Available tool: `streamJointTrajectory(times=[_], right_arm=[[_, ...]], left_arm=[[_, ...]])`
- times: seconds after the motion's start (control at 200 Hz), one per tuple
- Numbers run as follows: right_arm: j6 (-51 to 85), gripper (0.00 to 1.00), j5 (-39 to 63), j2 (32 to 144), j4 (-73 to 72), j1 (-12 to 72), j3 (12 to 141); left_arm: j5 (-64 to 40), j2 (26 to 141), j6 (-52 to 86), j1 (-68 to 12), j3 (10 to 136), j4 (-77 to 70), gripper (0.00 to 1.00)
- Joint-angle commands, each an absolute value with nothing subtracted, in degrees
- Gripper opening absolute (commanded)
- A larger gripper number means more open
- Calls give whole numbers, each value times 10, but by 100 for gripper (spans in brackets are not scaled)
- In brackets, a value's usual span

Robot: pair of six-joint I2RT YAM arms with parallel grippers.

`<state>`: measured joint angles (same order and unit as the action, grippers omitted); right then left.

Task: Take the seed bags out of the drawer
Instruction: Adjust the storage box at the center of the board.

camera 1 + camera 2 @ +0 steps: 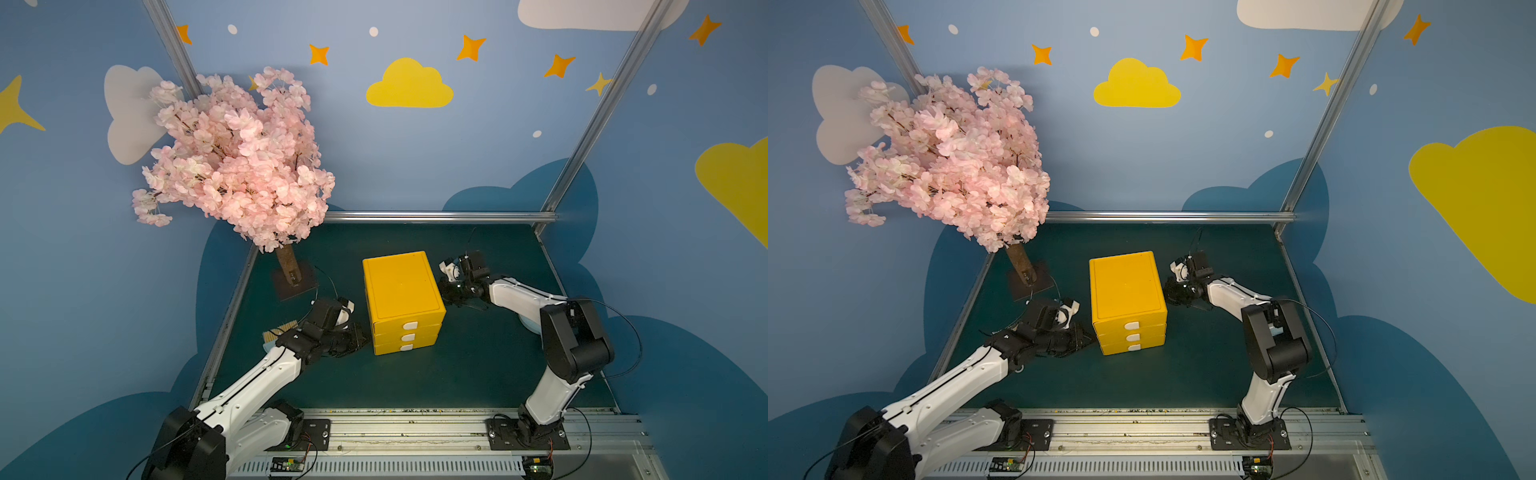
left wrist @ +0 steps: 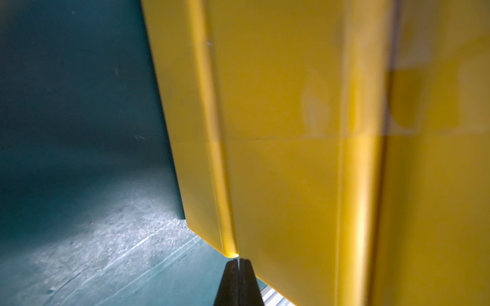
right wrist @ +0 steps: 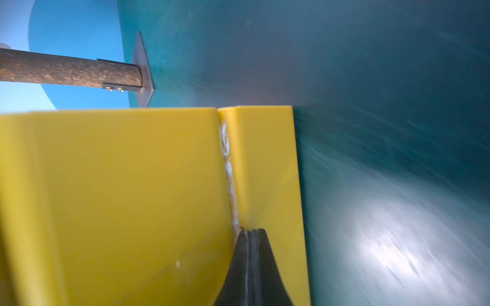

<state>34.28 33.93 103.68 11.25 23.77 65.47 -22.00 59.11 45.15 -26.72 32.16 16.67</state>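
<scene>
In both top views the yellow cabinet (image 1: pixel 401 286) stands mid-mat (image 1: pixel 457 374), its three drawers (image 1: pixel 405 337) pushed in flush, each with a white handle (image 1: pixel 409 325) facing me. With the drawers shut, the bags do not show in any view. My left gripper (image 1: pixel 359 337) sits low against the cabinet's left side near the front corner. My right gripper (image 1: pixel 446 291) is at the cabinet's right side, toward the back. A pink tree (image 1: pixel 237 162) leans at the far left corner. The paired top view shows the same: left gripper (image 1: pixel 1086 336) and right gripper (image 1: pixel 1169 291) flank the cabinet (image 1: pixel 1125 286).

In the left wrist view my left gripper (image 2: pixel 238 262) is pinched together with nothing between its fingers. Its tips are right at a corner edge of the cabinet (image 2: pixel 286 132), above the mat (image 2: pixel 79 132).

In the right wrist view my right gripper (image 3: pixel 250 233) is likewise pressed closed and empty. Its tips are at a scuffed vertical seam in the cabinet (image 3: pixel 119 198); whether they touch it I cannot tell. The trunk (image 3: pixel 66 69) shows beyond the cabinet.
</scene>
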Motion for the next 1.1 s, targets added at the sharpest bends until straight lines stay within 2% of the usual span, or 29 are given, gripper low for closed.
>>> streamJointTrajectory(times=[0.0, 0.285, 0.461, 0.496, 0.736, 0.886, 1.091], right_arm=[[349, 0, 384, 1083, 95, 258, 714], [353, 0, 437, 1226, 141, 266, 902], [332, 0, 390, 1232, 199, 253, 955], [332, 0, 379, 1222, 201, 244, 947], [308, 19, 309, 1102, 226, 167, 822], [286, 22, 280, 999, 232, 137, 709], [275, 21, 253, 849, 242, 128, 557]], left_arm=[[-213, 577, 440, -269, 330, 184, 2], [-215, 573, 445, -269, 321, 170, 2], [-230, 596, 449, -270, 327, 128, 3], [-232, 602, 449, -271, 332, 123, 3], [-245, 630, 454, -293, 340, 76, 2], [-255, 656, 466, -317, 343, 31, 3], [-255, 691, 467, -348, 365, 0, 4]])
